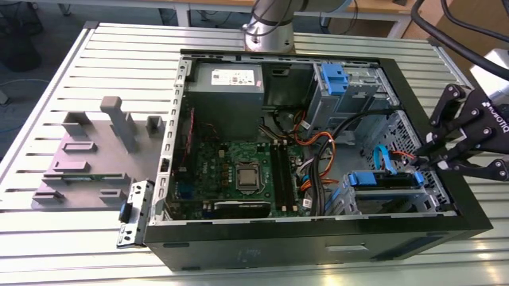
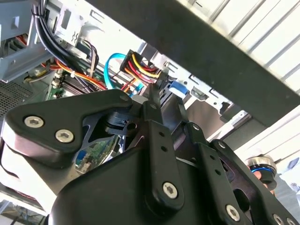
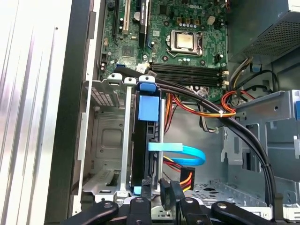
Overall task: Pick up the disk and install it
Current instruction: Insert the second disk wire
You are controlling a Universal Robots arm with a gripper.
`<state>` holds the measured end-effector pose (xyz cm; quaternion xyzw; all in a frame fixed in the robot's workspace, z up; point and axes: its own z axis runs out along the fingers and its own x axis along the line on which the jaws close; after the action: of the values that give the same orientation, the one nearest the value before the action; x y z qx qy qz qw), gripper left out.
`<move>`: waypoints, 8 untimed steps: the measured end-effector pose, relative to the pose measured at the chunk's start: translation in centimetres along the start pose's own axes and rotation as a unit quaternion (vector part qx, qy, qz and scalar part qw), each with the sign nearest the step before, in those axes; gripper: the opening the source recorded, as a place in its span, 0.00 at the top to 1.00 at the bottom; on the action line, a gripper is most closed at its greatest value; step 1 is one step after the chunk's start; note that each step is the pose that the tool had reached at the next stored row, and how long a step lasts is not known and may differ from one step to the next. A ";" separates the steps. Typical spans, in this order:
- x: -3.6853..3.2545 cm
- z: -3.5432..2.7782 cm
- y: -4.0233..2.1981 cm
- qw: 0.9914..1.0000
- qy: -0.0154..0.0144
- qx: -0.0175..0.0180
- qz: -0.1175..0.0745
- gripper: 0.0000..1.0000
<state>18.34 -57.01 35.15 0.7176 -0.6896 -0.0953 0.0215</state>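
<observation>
The disk (image 1: 382, 180) sits in the grey drive cage (image 1: 390, 199) at the near right corner of the open computer case, its blue carrier bracket on top. The first wrist view looks along the disk (image 3: 146, 140) edge-on, slotted between the cage rails. My gripper (image 1: 425, 161) hovers at the case's right wall, just beside that cage. Its fingers are part open with nothing visible between them in both wrist views (image 2: 157, 86) (image 3: 169, 190). The tips are close to a connector with red, yellow and black wires (image 3: 186, 178), behind the disk's rear end.
A light blue data cable (image 3: 187, 152) loops beside the disk. Black and orange cable bundles (image 1: 318, 149) cross the case. The motherboard (image 1: 238, 173), grey power supply (image 1: 225, 89) and an upper cage with a blue latch (image 1: 334, 80) surround them. A grey fixture (image 1: 87, 161) stands on the slatted table.
</observation>
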 end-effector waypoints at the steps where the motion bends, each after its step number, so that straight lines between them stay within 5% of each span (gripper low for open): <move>1: 0.00 -0.01 -0.18 1.000 0.000 -0.002 0.000 0.70; 8: -0.07 0.40 -1.07 1.000 -0.002 -0.014 0.001 0.70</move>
<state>19.33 -56.85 34.59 0.7161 -0.6891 -0.1064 0.0303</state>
